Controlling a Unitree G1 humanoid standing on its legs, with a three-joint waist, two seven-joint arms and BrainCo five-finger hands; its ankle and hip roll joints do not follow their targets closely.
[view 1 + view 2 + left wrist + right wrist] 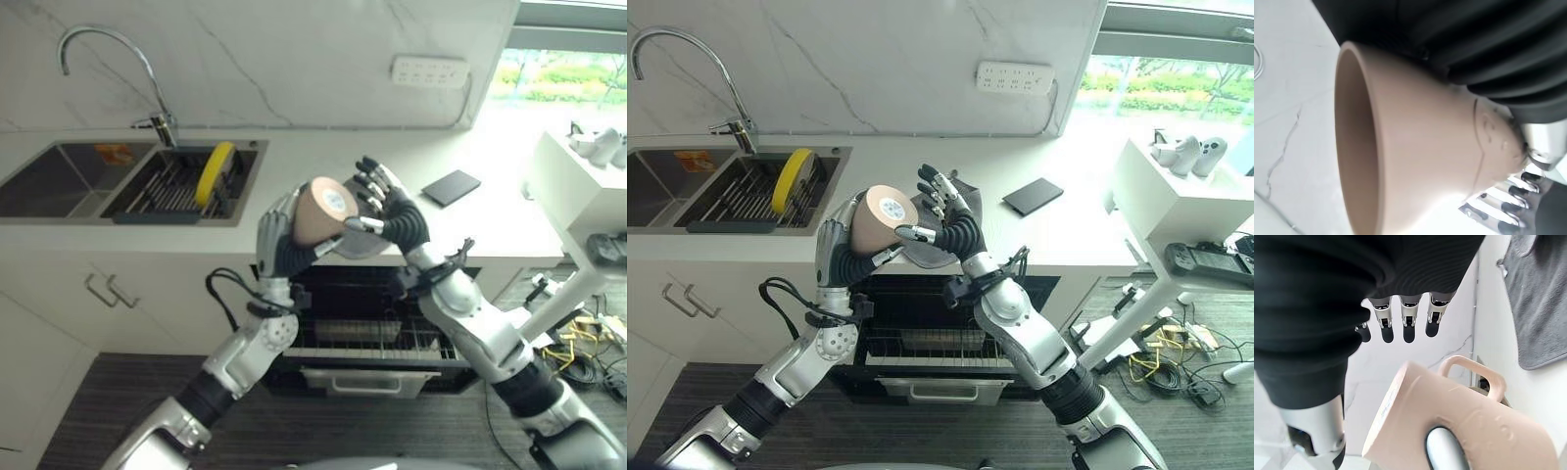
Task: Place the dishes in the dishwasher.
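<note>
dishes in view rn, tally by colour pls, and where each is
Beige: 1, mug held in the left hand above the open dishwasher, right hand open beside it.
Yellow: 1, plate on edge in the sink rack.
Total: 2 dishes.

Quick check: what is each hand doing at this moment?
Left hand: shut on the beige ceramic mug, held above the open dishwasher.
Right hand: open, fingers straight, thumb against the mug.
</note>
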